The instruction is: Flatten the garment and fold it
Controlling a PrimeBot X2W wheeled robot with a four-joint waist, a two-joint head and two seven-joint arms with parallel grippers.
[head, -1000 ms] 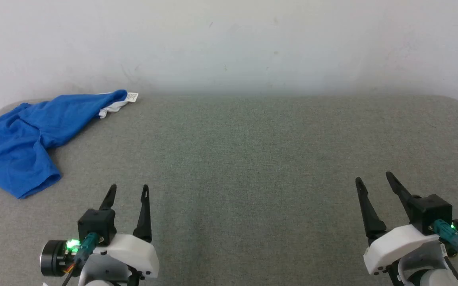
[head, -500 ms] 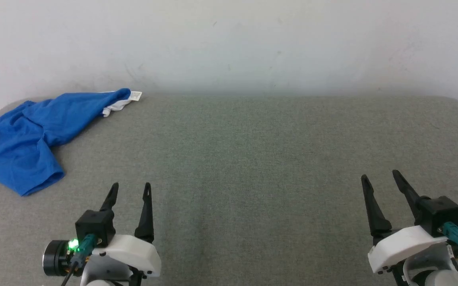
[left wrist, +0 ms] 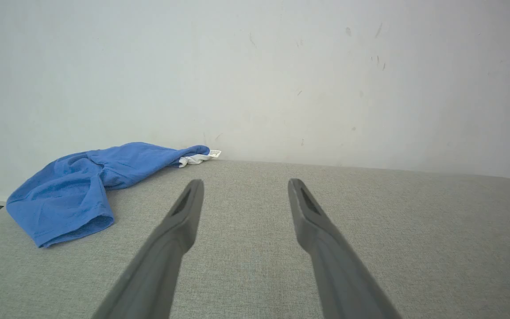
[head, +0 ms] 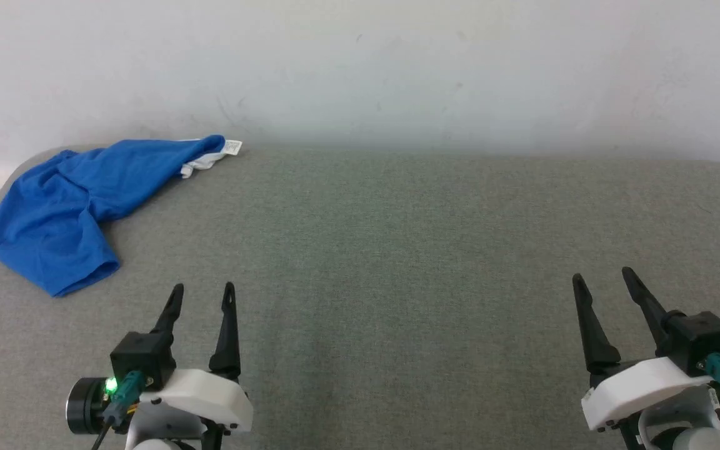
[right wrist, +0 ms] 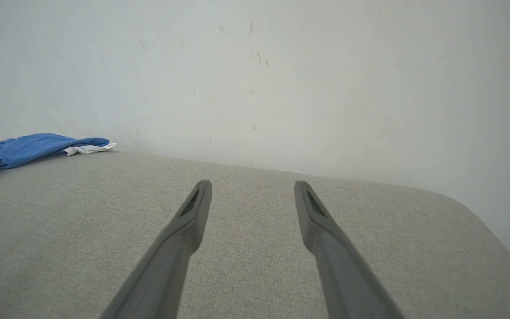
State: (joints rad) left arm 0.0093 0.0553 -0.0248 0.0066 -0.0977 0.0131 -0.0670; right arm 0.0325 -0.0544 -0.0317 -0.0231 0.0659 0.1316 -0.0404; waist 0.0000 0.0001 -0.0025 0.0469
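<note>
With the garment [head: 79, 200] crumpled at ten o'clock on the table [head: 397, 250], perhaps overhanging its corner, and the left gripper [head: 203, 287] and right gripper [head: 602, 275] both spread wide and empty, flattening hasn't begun; next, the left must reach out and drag it centreward.

I'm looking forward and down from the head camera over the grey table [head: 397, 250], with the left gripper [head: 202, 287] and right gripper [head: 602, 275] sitting at the bottom edge. Both wrist cameras are riding low, facing the wall [left wrist: 281, 66] along their fingers [left wrist: 184, 217]. All three views are sharing the garment [head: 60, 206] at the far-left corner.
</note>
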